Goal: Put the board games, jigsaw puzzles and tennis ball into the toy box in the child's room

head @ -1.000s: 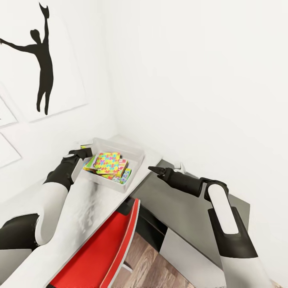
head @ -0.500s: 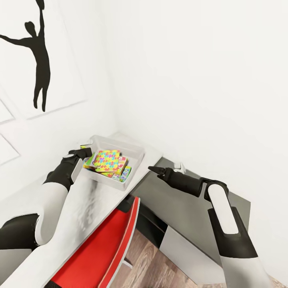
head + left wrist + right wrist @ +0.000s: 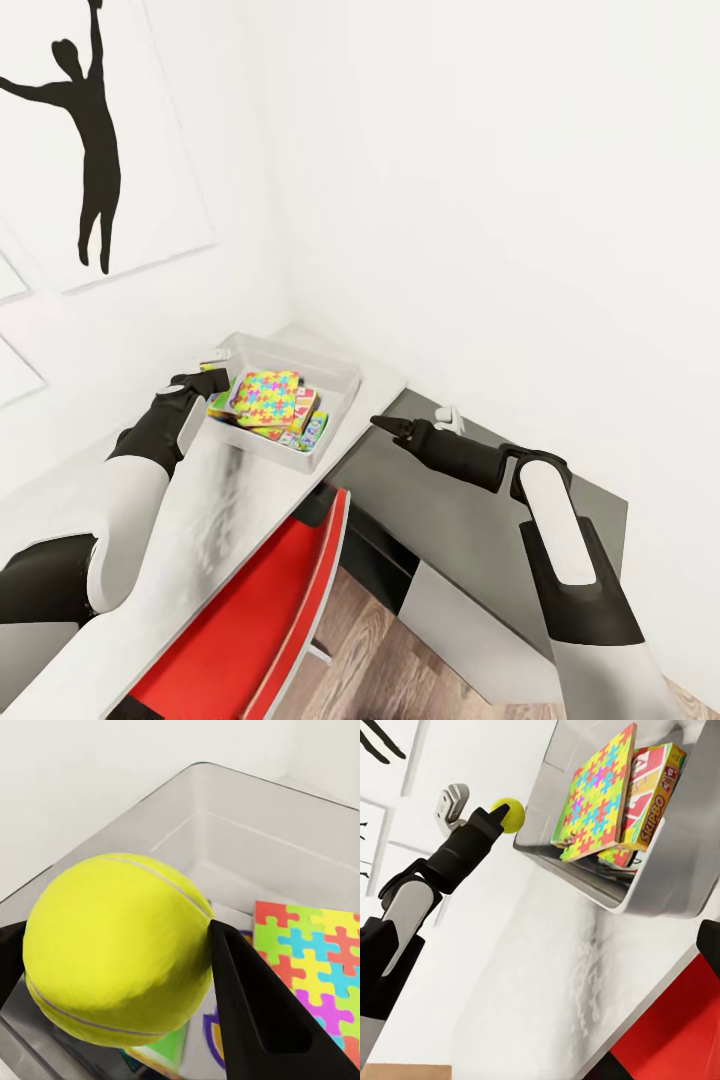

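Observation:
My left gripper [image 3: 214,379] is shut on the yellow-green tennis ball [image 3: 112,945], one black finger [image 3: 255,1012] pressed against its side. It holds the ball at the left end rim of the light grey toy box [image 3: 335,420], over the box's inside [image 3: 247,832]. A mosaic jigsaw puzzle [image 3: 267,392] lies on top in the box, above the Skip-Bo board game [image 3: 649,791]. The right wrist view also catches the ball [image 3: 510,815] and the puzzle [image 3: 596,795]. My right gripper [image 3: 383,424] hangs open and holds nothing, right of the table [image 3: 220,520], over the dark unit.
A red chair [image 3: 260,610] stands tucked under the table's front edge. The lower dark grey unit [image 3: 470,520] sits right of the table against the white wall. A black silhouette picture [image 3: 90,150] hangs on the left wall. Wood floor [image 3: 380,660] lies below.
The head view has shifted a little, so the box and picture sit slightly higher. Both arms keep about the same pose, and the ball stays in the left gripper.

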`<state>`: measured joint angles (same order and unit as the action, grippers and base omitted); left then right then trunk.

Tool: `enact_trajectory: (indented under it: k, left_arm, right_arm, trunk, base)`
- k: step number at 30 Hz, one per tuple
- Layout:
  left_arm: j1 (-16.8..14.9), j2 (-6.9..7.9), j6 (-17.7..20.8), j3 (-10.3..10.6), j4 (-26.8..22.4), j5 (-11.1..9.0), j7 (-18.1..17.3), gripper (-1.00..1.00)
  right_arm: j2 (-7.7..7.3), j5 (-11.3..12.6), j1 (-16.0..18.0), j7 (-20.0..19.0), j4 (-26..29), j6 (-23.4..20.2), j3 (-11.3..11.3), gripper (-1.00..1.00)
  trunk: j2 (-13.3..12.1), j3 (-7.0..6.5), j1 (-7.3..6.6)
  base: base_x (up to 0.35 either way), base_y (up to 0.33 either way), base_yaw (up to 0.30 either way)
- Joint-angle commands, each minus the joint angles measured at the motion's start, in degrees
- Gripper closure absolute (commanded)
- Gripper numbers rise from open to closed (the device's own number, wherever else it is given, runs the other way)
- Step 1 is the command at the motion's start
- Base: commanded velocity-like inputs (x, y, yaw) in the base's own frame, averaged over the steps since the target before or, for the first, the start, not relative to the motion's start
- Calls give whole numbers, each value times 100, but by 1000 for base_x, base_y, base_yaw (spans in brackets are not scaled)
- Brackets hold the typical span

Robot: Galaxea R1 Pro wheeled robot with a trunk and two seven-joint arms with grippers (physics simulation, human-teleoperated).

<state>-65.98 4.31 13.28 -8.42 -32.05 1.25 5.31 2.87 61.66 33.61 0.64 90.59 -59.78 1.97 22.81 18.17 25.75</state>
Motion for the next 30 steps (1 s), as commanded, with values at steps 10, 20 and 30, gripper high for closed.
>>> enact_trajectory:
  k: [10,20,30]
  left_arm:
    - [-3,-3,34,-7,-20,34,-4,-100]
    - [-3,0,34,-2,-29,34,-4,-100]
    - [-3,-1,34,3,-29,34,-11,-100]
  right_arm:
    - [3,1,-2,2,3,-22,-4,-100]
    - [3,-3,-11,-4,3,-17,-4,-100]
    - [-10,-5,-37,-21,3,-5,-10,-100]
  trunk:
    - [11,11,3]
    - [11,11,3]
    - [11,11,3]
  base:
    - [0,0,0]
    - [0,0,0]
    - [0,0,0]
